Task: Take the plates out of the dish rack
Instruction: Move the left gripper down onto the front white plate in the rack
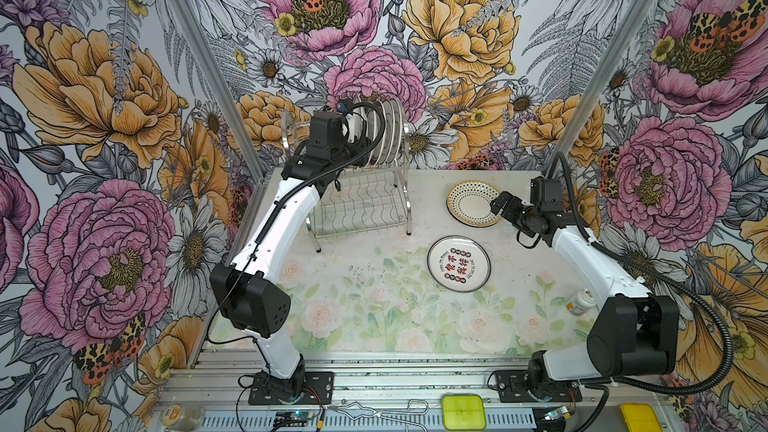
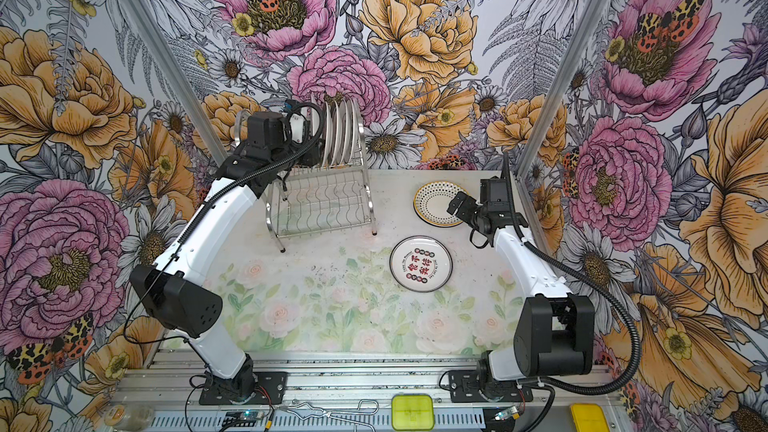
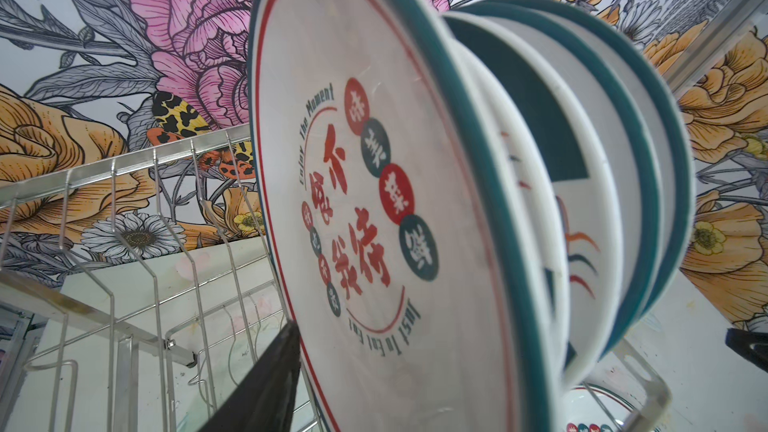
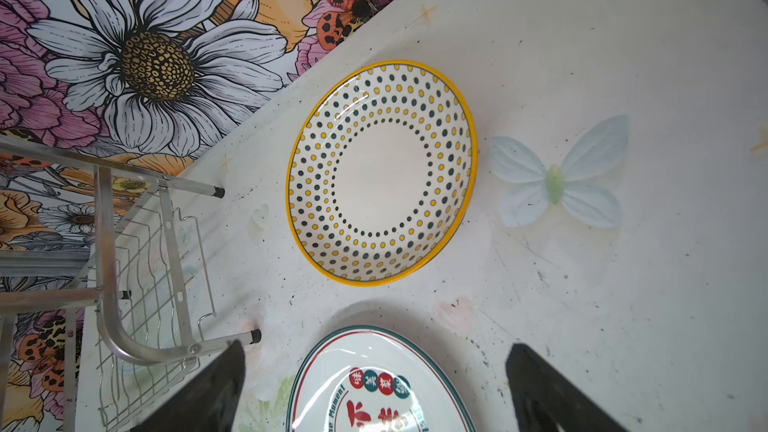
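The left tool [image 3: 517, 334] stands half open around the plates [image 1: 388, 130], upright in the dish rack [image 1: 361, 201] at 11 o'clock, likely to pull one out. The right tool [image 4: 378, 349] hangs wide open, empty.

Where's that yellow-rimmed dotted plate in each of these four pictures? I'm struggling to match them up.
Top view: the dotted plate lies flat at the table's back right, right of the dish rack.
Top view: same spot.
Left wrist: not in it; only the rack, racked plates and part of the lettered plate on the table.
Right wrist: near the picture's middle, flat on the table.
Shared landmark: the dish rack, in all four.
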`<state>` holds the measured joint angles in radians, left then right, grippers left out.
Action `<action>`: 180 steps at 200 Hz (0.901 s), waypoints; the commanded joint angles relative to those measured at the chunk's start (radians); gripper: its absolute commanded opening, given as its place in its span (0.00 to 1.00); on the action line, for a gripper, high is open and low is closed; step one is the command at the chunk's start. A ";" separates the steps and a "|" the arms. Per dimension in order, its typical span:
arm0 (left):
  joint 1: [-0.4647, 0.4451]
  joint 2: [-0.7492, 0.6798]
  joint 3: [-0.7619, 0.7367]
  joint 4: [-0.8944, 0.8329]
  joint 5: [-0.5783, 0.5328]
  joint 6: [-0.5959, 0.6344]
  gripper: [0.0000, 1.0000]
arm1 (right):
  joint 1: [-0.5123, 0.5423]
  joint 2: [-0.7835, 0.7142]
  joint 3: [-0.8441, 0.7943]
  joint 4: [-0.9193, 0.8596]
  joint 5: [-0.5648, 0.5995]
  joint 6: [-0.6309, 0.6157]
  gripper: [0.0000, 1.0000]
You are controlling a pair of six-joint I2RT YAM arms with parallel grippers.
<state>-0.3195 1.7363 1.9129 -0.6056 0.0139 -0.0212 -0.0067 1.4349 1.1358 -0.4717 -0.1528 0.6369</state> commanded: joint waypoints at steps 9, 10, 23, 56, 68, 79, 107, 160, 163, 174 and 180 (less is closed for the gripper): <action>-0.005 0.006 0.024 -0.022 -0.050 0.017 0.48 | -0.007 -0.023 -0.011 0.006 -0.015 -0.011 0.99; -0.005 0.006 0.024 -0.023 -0.051 0.017 0.48 | -0.007 -0.023 -0.011 0.006 -0.016 -0.011 0.99; -0.006 0.006 0.024 -0.024 -0.053 0.017 0.44 | -0.009 -0.023 -0.011 0.006 -0.019 -0.011 0.99; -0.010 0.004 0.027 -0.029 -0.066 0.017 0.39 | -0.012 -0.027 -0.012 0.005 -0.024 -0.011 0.99; -0.012 0.005 0.029 -0.029 -0.070 0.017 0.37 | -0.013 -0.027 -0.010 0.005 -0.026 -0.011 0.99; -0.015 0.006 0.031 -0.031 -0.084 0.018 0.36 | -0.014 -0.026 -0.009 0.005 -0.029 -0.011 0.99; -0.020 0.008 0.040 -0.031 -0.091 0.021 0.32 | -0.017 -0.027 -0.006 0.005 -0.031 -0.012 0.99; -0.035 0.023 0.061 -0.034 -0.118 0.035 0.20 | -0.025 -0.031 -0.008 0.005 -0.036 -0.013 0.99; -0.036 0.024 0.062 -0.035 -0.118 0.035 0.20 | -0.025 -0.031 -0.008 0.005 -0.035 -0.013 0.99; -0.038 0.026 0.067 -0.036 -0.118 0.037 0.20 | -0.027 -0.032 -0.010 0.005 -0.036 -0.014 0.99; -0.039 0.028 0.069 -0.039 -0.120 0.037 0.19 | -0.028 -0.034 -0.011 0.005 -0.036 -0.013 0.99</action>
<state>-0.3527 1.7477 1.9446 -0.6357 -0.0750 0.0036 -0.0257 1.4342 1.1351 -0.4717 -0.1814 0.6361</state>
